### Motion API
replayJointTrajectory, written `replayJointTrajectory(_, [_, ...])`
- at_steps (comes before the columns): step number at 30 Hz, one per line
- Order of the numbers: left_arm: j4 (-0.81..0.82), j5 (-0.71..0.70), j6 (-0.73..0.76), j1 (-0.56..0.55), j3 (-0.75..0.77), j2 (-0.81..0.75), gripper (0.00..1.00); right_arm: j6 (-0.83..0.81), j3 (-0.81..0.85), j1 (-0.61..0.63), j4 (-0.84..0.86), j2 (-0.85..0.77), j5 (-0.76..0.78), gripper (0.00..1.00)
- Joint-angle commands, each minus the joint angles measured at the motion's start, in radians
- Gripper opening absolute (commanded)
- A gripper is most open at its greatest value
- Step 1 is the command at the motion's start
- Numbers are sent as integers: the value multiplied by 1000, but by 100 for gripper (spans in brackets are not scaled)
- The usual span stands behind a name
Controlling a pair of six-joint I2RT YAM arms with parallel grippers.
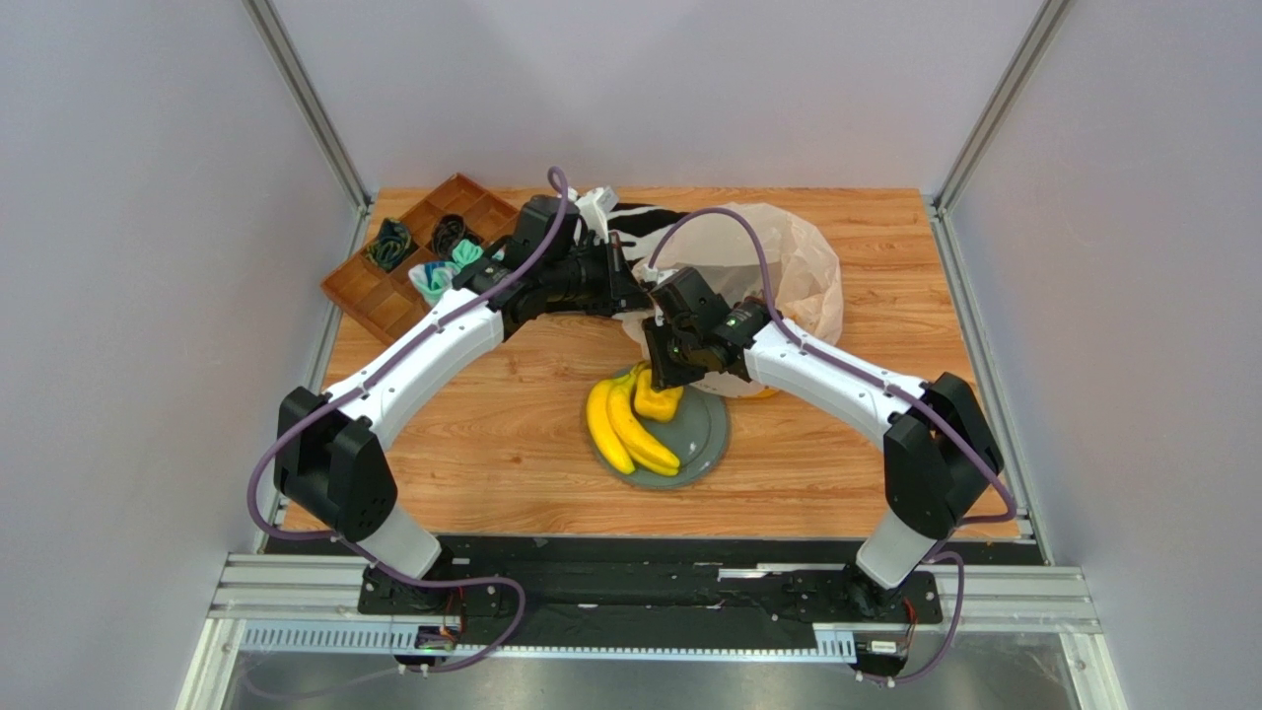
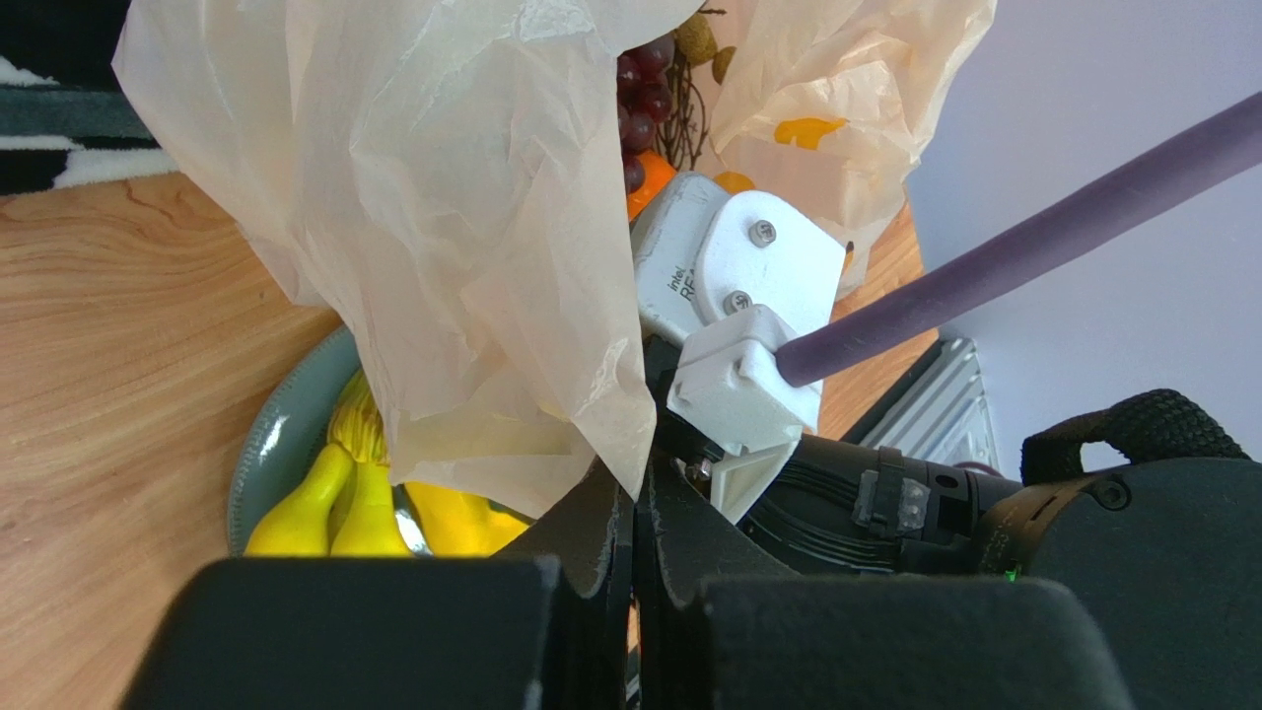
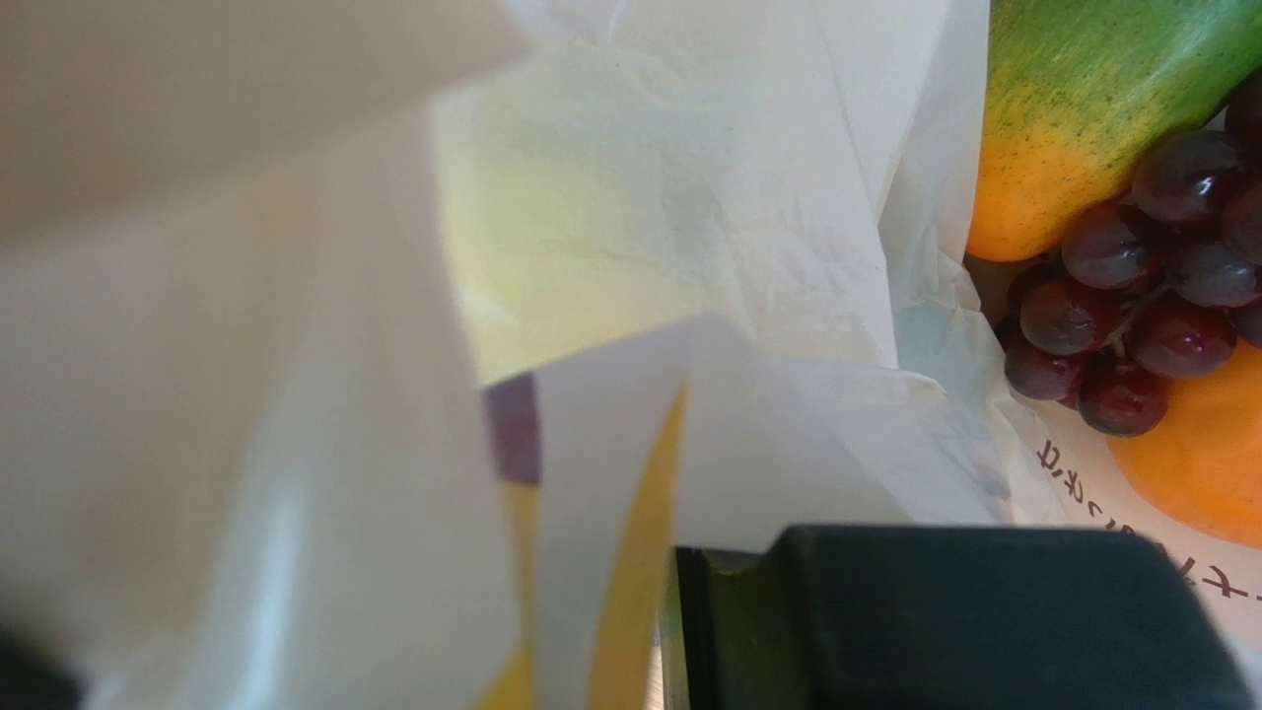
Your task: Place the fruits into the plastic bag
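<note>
The left gripper (image 2: 637, 518) is clenched on a fold of the bag (image 1: 793, 266), lifting the near lip off the table. I judge this is done so that the mouth gapes toward the plate (image 1: 708, 444) and fruit can pass in without the thin film collapsing. The right gripper (image 1: 670, 352) sits at that mouth, just above the plate. Its wrist view is filled with bag film draped over one dark finger, and I cannot tell whether its jaws are gripping anything or merely closing. The bag lies at the back of the table, its opening touching the plate's far edge. Counted inside it are one orange-green fruit (image 3: 1096, 104), one orange (image 3: 1207, 459) and one cluster of dark grapes (image 3: 1141, 326). A few brownish fruits (image 2: 696, 37) show above them in the left wrist view. Outside, on the plate, are one bunch of bananas (image 1: 630, 429), three as far as the top view shows, and one yellow fruit (image 1: 658, 397) just beside it, nearest the right gripper. By this count four kinds are in and two are left, and the yellow fruit seems the likely next pick.
</note>
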Motion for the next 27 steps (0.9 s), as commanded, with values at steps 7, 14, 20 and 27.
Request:
replayJointTrajectory(7, [37, 14, -3, -1, 3, -38, 0, -25, 41, 6, 14, 13, -50, 0])
replayJointTrajectory(14, [37, 17, -3, -3, 1, -38, 0, -41, 32, 7, -15, -97, -30, 0])
replayJointTrajectory(20, [38, 14, 0, -3, 3, -31, 0, -56, -34, 7, -59, -298, -100, 0])
replayJointTrajectory(27, [18, 6, 23, 14, 16, -18, 0, -123, -14, 7, -86, -533, -197, 0])
